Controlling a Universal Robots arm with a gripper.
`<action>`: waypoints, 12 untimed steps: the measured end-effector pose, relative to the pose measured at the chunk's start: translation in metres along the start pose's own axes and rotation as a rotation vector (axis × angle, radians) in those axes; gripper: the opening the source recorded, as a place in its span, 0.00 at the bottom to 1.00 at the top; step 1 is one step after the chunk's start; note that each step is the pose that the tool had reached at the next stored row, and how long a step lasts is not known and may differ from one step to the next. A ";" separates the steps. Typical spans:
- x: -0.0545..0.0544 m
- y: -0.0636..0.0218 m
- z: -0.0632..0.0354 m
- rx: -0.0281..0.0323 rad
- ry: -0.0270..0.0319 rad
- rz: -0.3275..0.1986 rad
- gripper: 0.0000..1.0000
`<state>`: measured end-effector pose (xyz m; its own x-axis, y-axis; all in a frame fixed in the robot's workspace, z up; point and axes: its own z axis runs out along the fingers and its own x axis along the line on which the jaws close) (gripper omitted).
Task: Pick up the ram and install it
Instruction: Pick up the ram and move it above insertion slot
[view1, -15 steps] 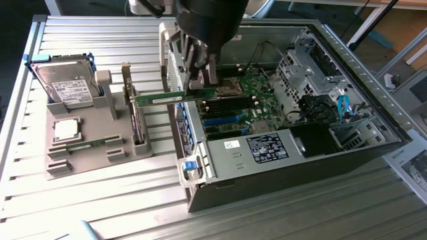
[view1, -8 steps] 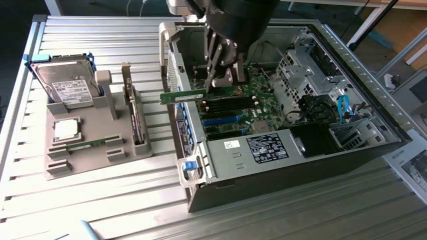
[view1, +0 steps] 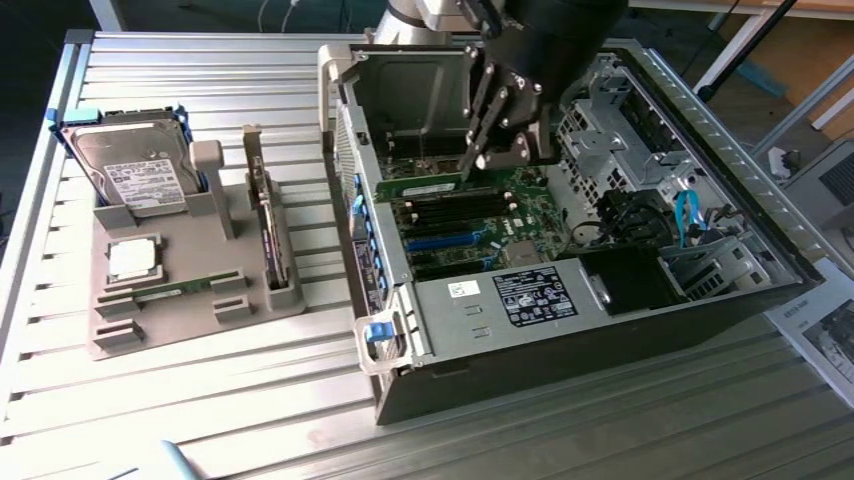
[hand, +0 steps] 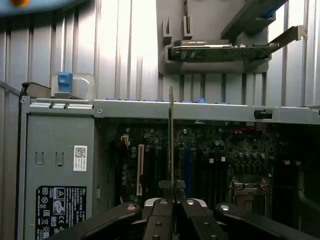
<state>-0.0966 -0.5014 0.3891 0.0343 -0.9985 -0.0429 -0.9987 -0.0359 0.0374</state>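
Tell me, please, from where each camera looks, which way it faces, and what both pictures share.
Exterior view: sits high, off the arm, looks down at the open grey metal computer case and the grey plastic parts holder; the dark robot arm shows.
Wrist view: sits on the wrist, looks along the black fingers into the case; they grip the slim green ram stick.
Shared: case, holder, ram stick.

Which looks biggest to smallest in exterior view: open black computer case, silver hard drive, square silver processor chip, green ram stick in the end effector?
1. Open black computer case
2. Silver hard drive
3. Square silver processor chip and green ram stick: unsure; stick longer but slimmer.
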 end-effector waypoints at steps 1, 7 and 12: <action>0.000 -0.0062 -0.0002 0.0000 -0.0004 0.000 0.12; 0.001 -0.0316 -0.0013 0.0000 -0.0015 0.000 0.12; 0.002 -0.0670 -0.0026 0.0000 -0.0025 0.000 0.12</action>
<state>-0.0295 -0.5014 0.3891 0.0344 -0.9984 -0.0454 -0.9986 -0.0361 0.0374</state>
